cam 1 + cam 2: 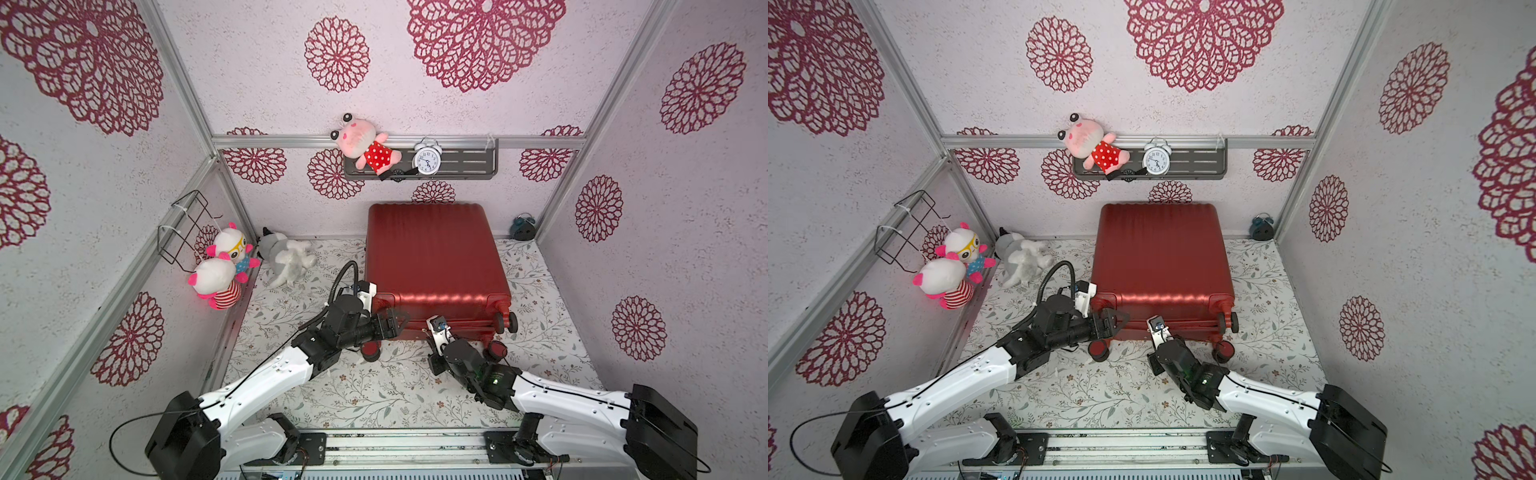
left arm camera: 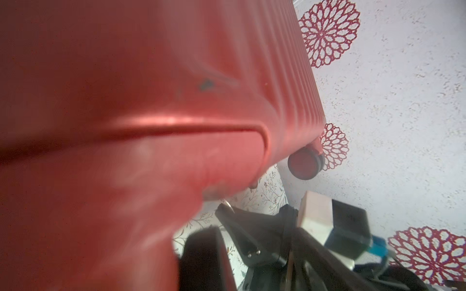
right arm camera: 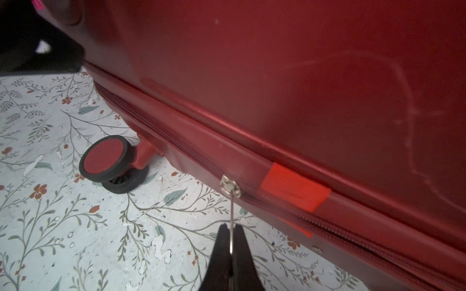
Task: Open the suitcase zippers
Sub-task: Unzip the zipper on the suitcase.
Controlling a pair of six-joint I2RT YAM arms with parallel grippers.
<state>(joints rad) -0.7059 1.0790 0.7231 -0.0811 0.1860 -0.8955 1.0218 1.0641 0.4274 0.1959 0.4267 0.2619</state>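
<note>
Pinching the pull (image 3: 231, 214) of the zippers (image 3: 176, 146), the right pincer (image 3: 231, 230) is clamped tight on it at the 6 o'clock edge of the suitcase (image 1: 434, 257). The case lies flat on the floral surface (image 1: 374, 395), wheels (image 1: 505, 322) toward 6 o'clock. Left pincer (image 1: 392, 322) is spread wide at its 7 o'clock corner.

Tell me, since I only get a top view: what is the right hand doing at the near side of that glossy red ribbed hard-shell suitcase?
Observer: The right wrist view shows the right hand shut on a thin metal pull ring hanging from the silver zipper slider.
Operator: Is that zipper open yet?
Observer: From the slider to the black-tyred red wheel, the dark red zipper track looks closed.
Operator: Anything else there?
Observer: A bright orange fabric tab lies on the seam band right beside the slider.
</note>
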